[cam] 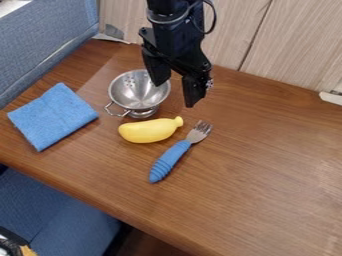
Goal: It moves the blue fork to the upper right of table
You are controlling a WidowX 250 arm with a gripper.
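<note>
The blue fork [179, 150] lies flat near the middle of the camera view, on the wooden bench [267, 165], slanting so that its thick, ridged blue handle points to the lower left and its metal tines point to the upper right. Just to its upper left is a yellow toy banana [147, 131], lying on its side with the narrow stem end turned toward the tines; a small gap separates the two. Directly beyond the banana stands a small metal colander [137, 90], its bowl facing up, with a looped wire handle sticking out at the lower left. Above this group hangs the black claw [176, 95], open and holding nothing, its two fingers spread well apart: one is over the right side of the colander, the other to the right of it, above and beyond the fork's tines. The black arm [175, 30] comes down from the top edge. Farther out to the left, a folded blue cloth [53, 116] lies flat near the bench's left side, apart from the colander and the banana. Past the bench, a blue padded seat [40, 40] fills the upper left corner and more blue upholstery [53, 215] shows at the lower left. Pale wood-grain panels [287, 45] rise behind the far edge, and a small white piece [331, 98] sits by them at the right.
</note>
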